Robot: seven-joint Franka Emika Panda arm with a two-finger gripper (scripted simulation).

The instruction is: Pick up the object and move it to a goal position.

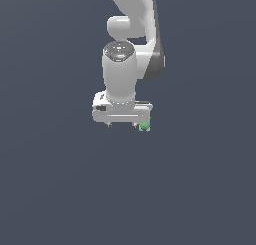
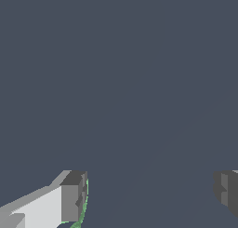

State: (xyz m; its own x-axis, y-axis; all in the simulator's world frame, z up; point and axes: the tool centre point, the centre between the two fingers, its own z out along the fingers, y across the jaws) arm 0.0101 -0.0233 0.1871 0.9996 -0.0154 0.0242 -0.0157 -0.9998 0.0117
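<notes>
Object [image 1: 145,127] | green, beside one fingertip [image 2: 74,197] | end effector [image 1: 122,124] spread wide, holding nothing

object [image 1: 145,127] beside gripper [image 1: 121,124] (exterior view's right)

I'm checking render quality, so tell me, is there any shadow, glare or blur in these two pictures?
Exterior view: flat even light, no cast shadows, a small highlight atop the arm, edges slightly soft. Wrist view: uniform grey ground, no glare, the fingers sharp-edged.

surface: plain dark grey-blue ground [image 1: 60,189] | on it — green object [image 1: 145,127]
</notes>
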